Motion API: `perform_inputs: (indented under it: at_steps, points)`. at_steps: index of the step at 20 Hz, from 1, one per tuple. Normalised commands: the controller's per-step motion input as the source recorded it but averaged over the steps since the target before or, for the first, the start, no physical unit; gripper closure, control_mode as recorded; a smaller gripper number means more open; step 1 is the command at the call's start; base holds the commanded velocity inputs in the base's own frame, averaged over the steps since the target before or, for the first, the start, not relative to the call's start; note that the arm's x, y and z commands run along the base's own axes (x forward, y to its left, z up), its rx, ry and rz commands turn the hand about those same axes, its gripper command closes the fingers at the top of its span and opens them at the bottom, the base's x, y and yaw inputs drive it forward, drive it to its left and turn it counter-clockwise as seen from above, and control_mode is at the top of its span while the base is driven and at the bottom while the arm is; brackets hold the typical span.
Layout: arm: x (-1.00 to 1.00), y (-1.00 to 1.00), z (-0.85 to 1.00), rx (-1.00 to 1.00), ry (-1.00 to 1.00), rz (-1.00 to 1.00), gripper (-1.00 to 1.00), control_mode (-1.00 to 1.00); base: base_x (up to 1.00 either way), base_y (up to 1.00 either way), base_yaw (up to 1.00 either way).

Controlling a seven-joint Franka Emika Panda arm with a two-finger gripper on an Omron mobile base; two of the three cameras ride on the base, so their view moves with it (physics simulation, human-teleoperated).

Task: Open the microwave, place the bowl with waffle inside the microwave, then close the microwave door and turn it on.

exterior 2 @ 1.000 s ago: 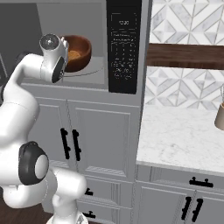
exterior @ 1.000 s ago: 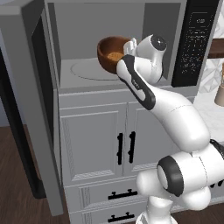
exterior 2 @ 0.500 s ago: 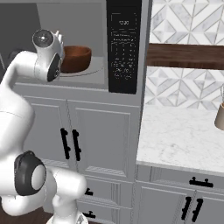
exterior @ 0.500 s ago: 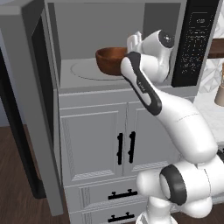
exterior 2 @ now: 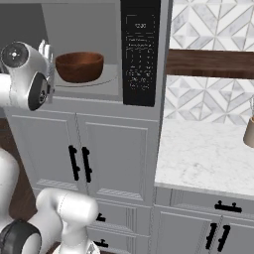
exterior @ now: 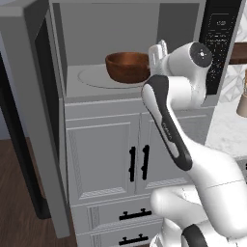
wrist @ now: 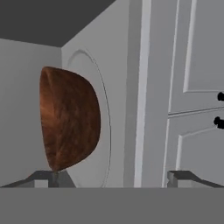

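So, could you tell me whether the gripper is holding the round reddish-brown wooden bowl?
No, the round reddish-brown wooden bowl sits free on the microwave's turntable, with the open gripper drawn back beside it.

Upper middle of my left base view, the round turntable (exterior: 94,77) lies flat on the grey floor of the microwave (exterior: 72,91), and the bowl with waffle (exterior: 128,66) sits on its right part. At the right edge, a beige jar (exterior 2: 249,131) stands on the marble counter (exterior 2: 203,158).

Grey cabinet doors (exterior: 101,161), marble counter (exterior 2: 208,158), beige jar (exterior 2: 249,131).
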Motion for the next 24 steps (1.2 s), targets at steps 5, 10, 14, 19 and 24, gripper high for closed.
perform_inputs:
  at_steps: [5, 10, 14, 19, 24]
  points:
    - [-1.0, 0.0, 0.0, -0.03, -0.02, 0.0, -1.0, -1.0, 0.0, 0.0, 0.0]
    - [-0.52, 0.07, -0.31, -0.13, -0.02, 0.04, -1.0, -1.0, 0.0, 0.0, 0.0]
    - [-0.29, 0.33, -0.87, -0.27, -0.14, 0.09, -1.0, -1.0, 0.0, 0.0, 0.0]
    - [-0.05, 0.34, -0.93, -0.25, -0.19, 0.14, -1.0, -1.0, 0.0, 0.0, 0.0]
    - [-0.28, 0.28, -0.65, -0.16, -0.27, 0.15, -1.0, -1.0, 0.0, 0.0, 0.0]
